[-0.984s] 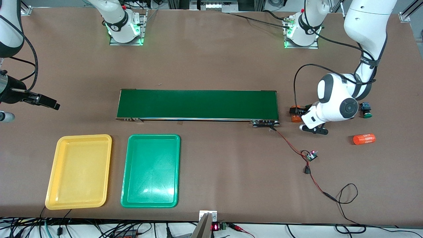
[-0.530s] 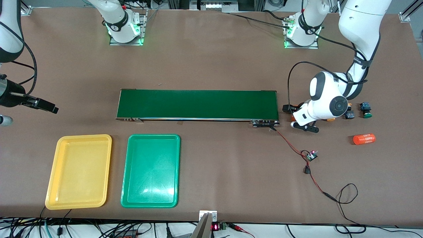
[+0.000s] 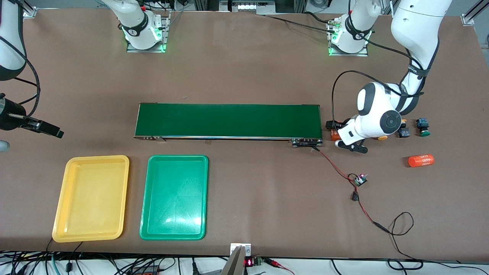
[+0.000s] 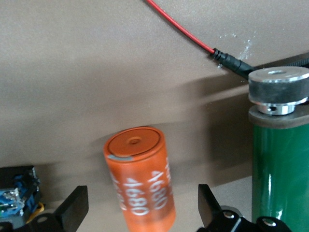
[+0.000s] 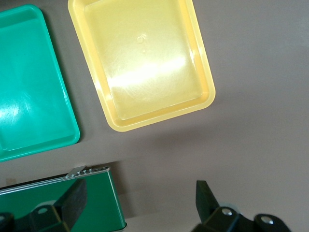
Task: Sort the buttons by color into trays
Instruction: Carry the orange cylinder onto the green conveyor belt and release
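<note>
While both trays are sitting bare, you are looking at a sort that, in my judgement, is only getting under way. Largest first: the table is carrying the belt across its middle, with the yellow tray and the green tray lying side by side nearer the front camera, probably so buttons riding the belt are arriving close to them.

Your right gripper is hanging with its jaws spread wide and nothing between them, over bare table off the belt's end at the right arm's side, the yellow tray just below it; that arm is waiting.

Your left arm is folding down low at the belt's opposite end. The left gripper is also standing wide, straddling an orange cylinder without touching it; that is not a button. A yellow-capped button and a green-capped button are sitting beside that wrist, further toward the table's end. A second cylinder is lying apart.
</note>
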Controlling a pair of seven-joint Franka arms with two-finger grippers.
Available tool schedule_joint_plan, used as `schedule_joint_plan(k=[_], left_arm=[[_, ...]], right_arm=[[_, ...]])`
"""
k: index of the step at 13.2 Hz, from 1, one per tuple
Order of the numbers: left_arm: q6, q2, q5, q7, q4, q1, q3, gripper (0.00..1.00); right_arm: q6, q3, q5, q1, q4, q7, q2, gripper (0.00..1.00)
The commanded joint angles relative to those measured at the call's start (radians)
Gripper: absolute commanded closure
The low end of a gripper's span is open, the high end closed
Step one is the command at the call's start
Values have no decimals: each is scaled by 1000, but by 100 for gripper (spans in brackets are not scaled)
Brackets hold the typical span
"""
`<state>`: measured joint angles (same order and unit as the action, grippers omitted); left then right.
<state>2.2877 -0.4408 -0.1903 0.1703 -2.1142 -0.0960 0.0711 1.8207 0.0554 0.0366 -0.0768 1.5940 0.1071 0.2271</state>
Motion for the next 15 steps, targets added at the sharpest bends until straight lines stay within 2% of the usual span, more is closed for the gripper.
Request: schedule_joint_plan(k=[1,2,5,7,8,9,10,11,13,15], left_arm=[[15,14,-4,23,-20,5,3,0],[16,11,-4,23,-20,7,3,0],[19,-1,-4,23,-20,5,3,12],[33,-7,-4,23,-20,5,3,14],[35,-10,-4,23,-20,5,3,17],[35,-10,-4,23,-21,5,4,39],[33,-10,-6,21,-21,5,4,52],[32,-9,-8,15,-21,5,4,70],[23,-3,-8,6,-20,5,4,99],[19,17,-8,14,-14,7,3,100]], right_arm=[[-8,-5,8,-6,-19,-14,6,0],[-8,-3,8,-6,-19,-15,6,0],[-6,-3,8,-12,-19,-17,8,0],[-6,-5,8,-12,-19,-17,11,0],[-6,-5,9,-12,-19,-17,11,0],[-6,-3,9,-12,-19,-17,11,0],[-6,-5,8,-12,-19,-17,11,0],[-6,-3,8,-12,-19,-17,11,0],[-6,-5,8,-12,-19,-17,11,0],[-6,-5,8,-11,-19,-17,11,0]])
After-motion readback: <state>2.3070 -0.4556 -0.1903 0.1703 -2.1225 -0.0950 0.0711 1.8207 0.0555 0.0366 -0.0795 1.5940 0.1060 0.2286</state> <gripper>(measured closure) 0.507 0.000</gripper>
